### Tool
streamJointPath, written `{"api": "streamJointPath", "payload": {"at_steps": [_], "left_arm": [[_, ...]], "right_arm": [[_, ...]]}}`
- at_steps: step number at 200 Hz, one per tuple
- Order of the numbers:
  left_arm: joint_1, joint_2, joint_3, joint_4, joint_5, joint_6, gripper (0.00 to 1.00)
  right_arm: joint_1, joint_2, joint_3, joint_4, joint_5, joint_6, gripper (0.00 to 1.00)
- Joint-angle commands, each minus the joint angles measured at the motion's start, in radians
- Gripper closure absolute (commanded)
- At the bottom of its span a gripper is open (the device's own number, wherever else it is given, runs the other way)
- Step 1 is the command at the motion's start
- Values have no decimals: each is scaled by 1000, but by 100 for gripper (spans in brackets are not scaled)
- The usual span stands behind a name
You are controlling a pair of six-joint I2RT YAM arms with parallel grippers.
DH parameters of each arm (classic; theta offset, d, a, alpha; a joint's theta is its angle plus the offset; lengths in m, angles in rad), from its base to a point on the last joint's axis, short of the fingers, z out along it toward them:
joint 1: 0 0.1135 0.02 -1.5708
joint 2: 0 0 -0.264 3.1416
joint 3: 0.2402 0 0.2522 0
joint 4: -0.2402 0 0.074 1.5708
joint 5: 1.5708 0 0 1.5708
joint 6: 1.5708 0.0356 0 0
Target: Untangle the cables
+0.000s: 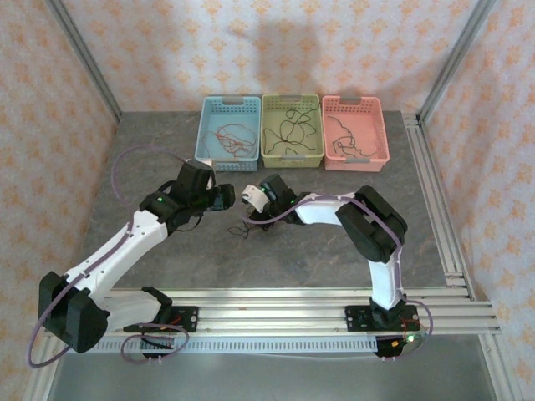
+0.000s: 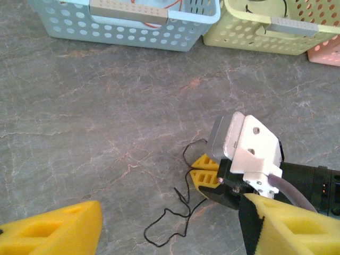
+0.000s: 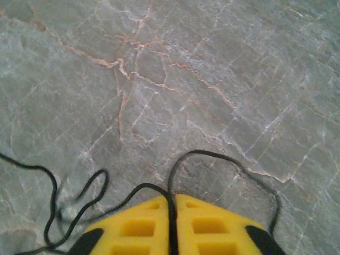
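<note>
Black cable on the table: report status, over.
Right pincer shut on black cable. Left pincer open alongside. Rest of cable looped loose on table. Baskets beyond, apart.

We look down from above and behind the arms over the whole table (image 1: 209,259), with the far wall ahead. Our left wrist camera rides high, facing far and right past the right gripper (image 2: 197,170). Our right wrist camera looks steeply down, very near. All three share the black cable (image 3: 204,151).
</note>
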Motion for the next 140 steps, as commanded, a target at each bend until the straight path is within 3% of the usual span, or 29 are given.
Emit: {"api": "streamJointPath", "payload": {"at_steps": [1,36,70,101,137,140], "left_arm": [[12,-59,-30,57,-74,-21,30],[23,-130,-82,91,-185,-23,30],[42,-188,-124,116,-246,-17,31],[53,-224,-136,110,-258,-8,30],[59,-237,-141,112,-288,3,30],[59,-238,-144,116,-293,4,30]], "right_arm": [[1,-98,-69,93,29,14,100],[-50,-254,-112,266,55,162,100],[-152,-285,8,259,157,233,100],[-268,-166,207,247,216,311,100],[-351,94,560,122,304,385,100],[-352,115,588,101,310,389,96]]}}
